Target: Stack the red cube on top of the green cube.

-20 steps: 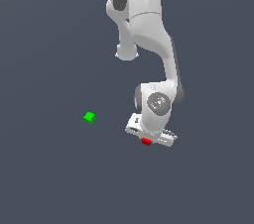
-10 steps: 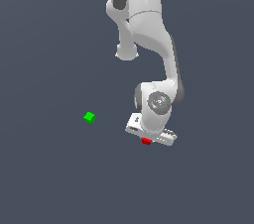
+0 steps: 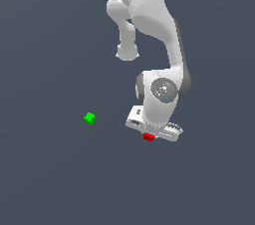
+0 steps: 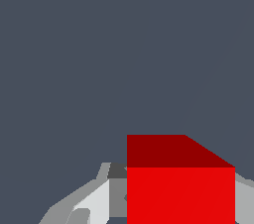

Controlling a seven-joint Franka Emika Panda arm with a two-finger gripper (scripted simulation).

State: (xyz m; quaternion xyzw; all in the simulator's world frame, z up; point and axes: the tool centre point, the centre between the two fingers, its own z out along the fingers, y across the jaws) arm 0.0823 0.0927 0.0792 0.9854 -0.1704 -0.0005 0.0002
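Note:
The red cube point(image 3: 148, 137) peeks out beneath the white hand of my gripper point(image 3: 150, 135), low in the exterior view. In the wrist view the red cube point(image 4: 180, 188) looms large, with a grey finger point(image 4: 95, 199) against one side and the other finger against the opposite side, so the gripper is shut on it. The green cube point(image 3: 89, 118) rests alone on the dark floor, off to the exterior view's left of the gripper and well apart from it. Whether the red cube touches the floor cannot be told.
The white arm point(image 3: 159, 30) rises from the gripper toward the top of the exterior view. The plain dark grey floor point(image 3: 50, 179) surrounds both cubes.

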